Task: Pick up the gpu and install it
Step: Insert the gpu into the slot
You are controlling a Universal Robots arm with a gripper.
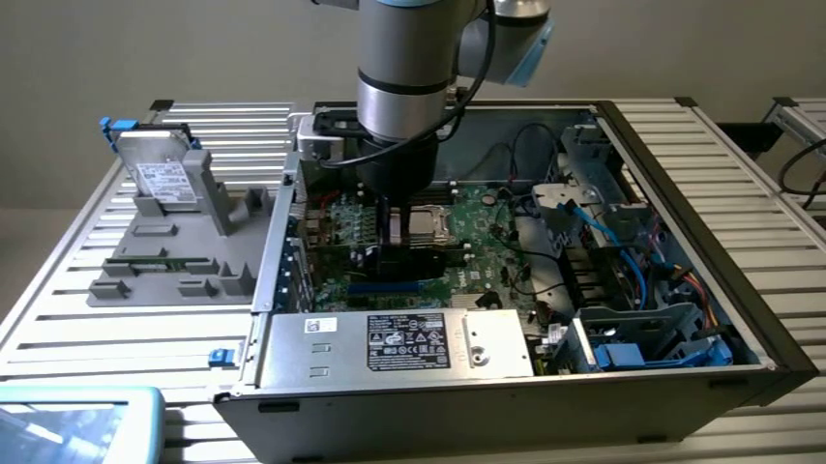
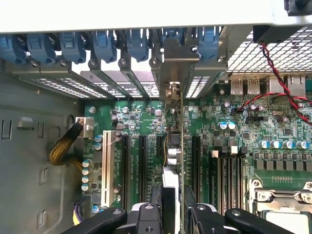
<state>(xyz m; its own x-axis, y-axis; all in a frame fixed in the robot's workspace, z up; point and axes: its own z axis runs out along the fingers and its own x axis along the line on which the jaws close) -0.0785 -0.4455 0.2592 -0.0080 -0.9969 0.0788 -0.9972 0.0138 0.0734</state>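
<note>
Gripper is clamped on the gpu, which we see held upright and edge-on inside the computer case. The card stands at an expansion slot of the motherboard, its silver bracket at the case's rear slot openings.

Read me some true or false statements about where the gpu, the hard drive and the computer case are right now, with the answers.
1. The gripper holds the gpu edge-on above the motherboard. True.
2. The hard drive lies inside the computer case. False: it stands on the grey fixture outside the case, at the exterior view's left.
3. The gpu's silver bracket is by the row of blue clips. True.
4. The computer case is closed. False: its side is open and the motherboard is exposed.
</note>
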